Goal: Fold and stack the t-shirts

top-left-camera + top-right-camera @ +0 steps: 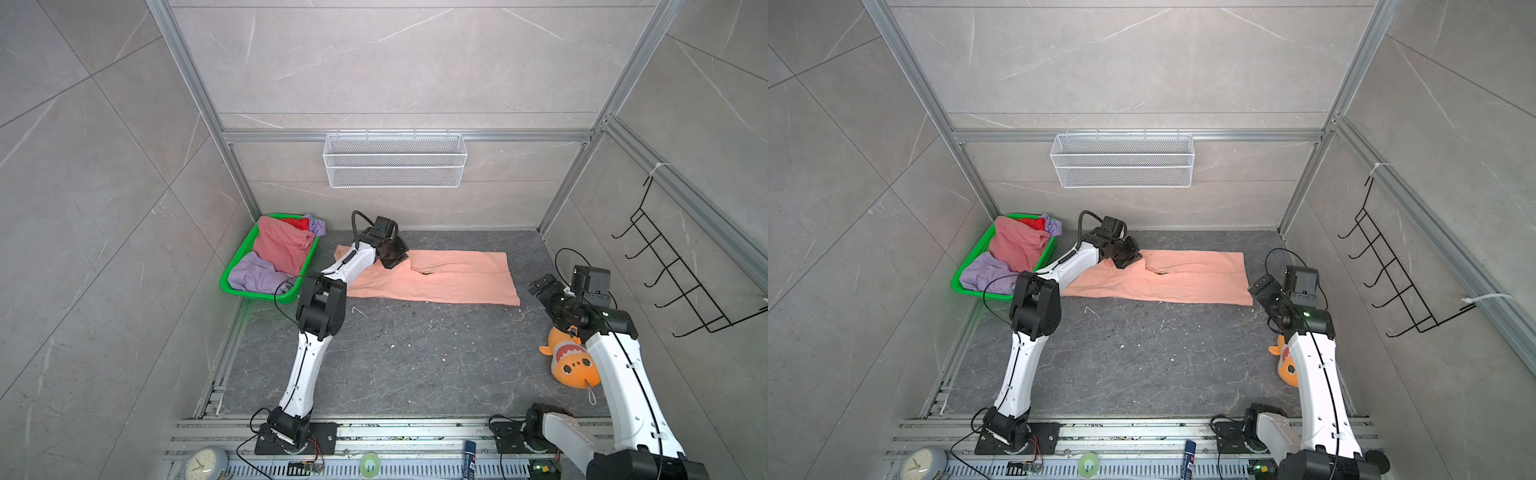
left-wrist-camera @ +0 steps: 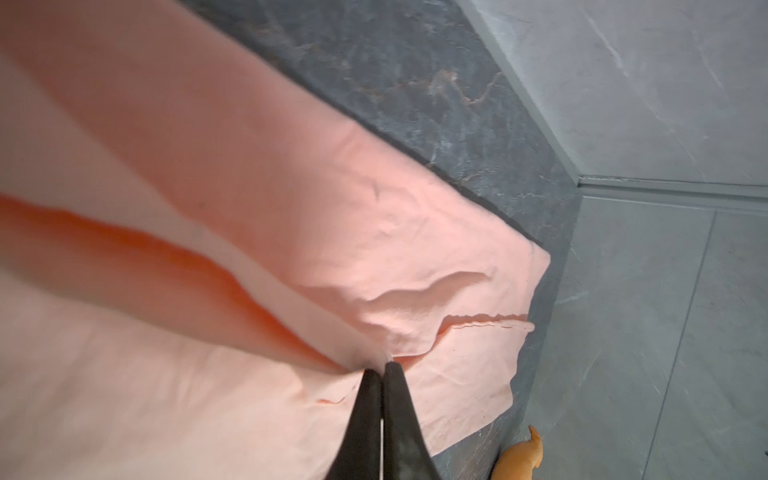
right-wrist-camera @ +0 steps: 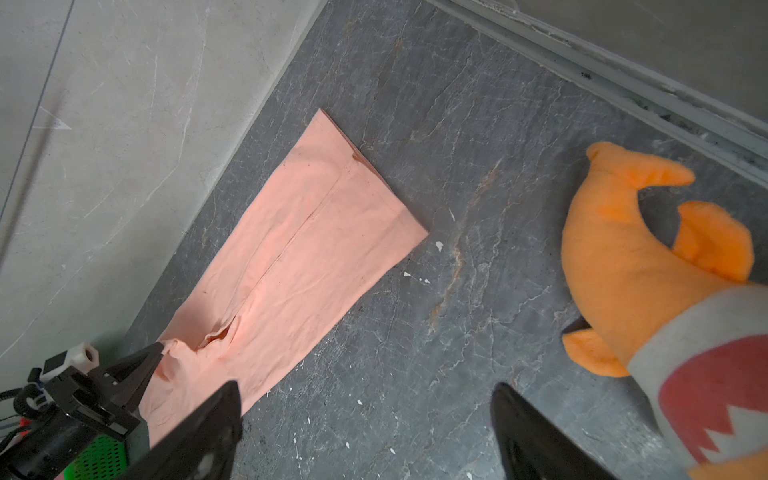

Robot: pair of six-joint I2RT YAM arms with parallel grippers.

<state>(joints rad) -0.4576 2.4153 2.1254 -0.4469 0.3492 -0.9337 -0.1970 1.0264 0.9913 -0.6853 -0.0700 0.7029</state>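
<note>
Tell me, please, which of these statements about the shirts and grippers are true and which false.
1. The left gripper is shut on the peach t-shirt. True.
2. The right gripper holds the orange plush toy. False: it is open and empty; the toy lies beside its arm.
3. The green basket holds a pink shirt, a red shirt and a lavender shirt. True.
4. The peach t-shirt lies bunched inside the green basket. False: it lies spread on the dark surface beside it.

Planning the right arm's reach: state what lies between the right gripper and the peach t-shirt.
Only bare, white-flecked floor between right gripper and peach t-shirt; the right wrist view shows it.
</note>
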